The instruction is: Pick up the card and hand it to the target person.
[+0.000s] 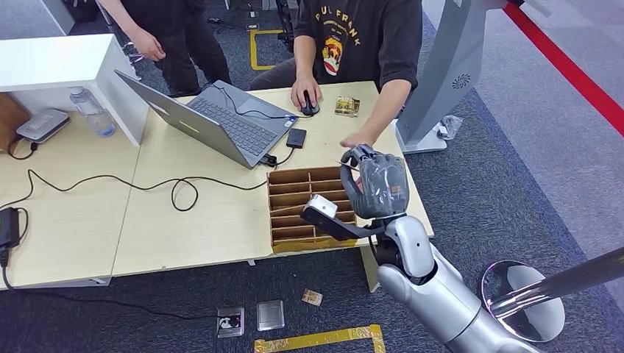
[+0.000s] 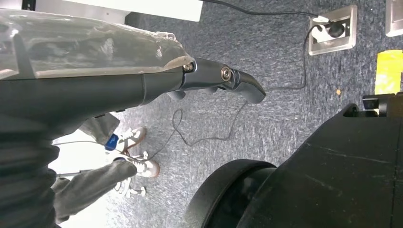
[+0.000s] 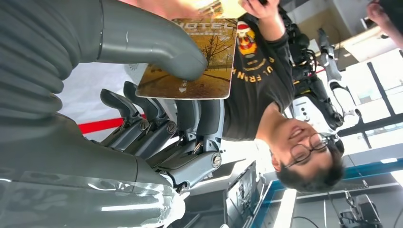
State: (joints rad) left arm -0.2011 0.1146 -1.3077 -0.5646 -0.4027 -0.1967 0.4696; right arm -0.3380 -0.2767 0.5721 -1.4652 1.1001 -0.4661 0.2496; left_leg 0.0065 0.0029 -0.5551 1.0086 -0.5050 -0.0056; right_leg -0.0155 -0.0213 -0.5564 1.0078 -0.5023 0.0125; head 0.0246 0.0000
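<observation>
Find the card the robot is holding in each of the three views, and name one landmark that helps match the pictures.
Head view: the card shows as a thin edge at the right hand, near the person's hand.
Left wrist view: not in it.
Right wrist view: the card lies under the thumb, fingers behind.
Shared landmark: the person's dark printed shirt.

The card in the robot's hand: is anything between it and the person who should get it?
Nothing visible. The right hand holds the card, and the person's hand is right beside it over the table.
</observation>
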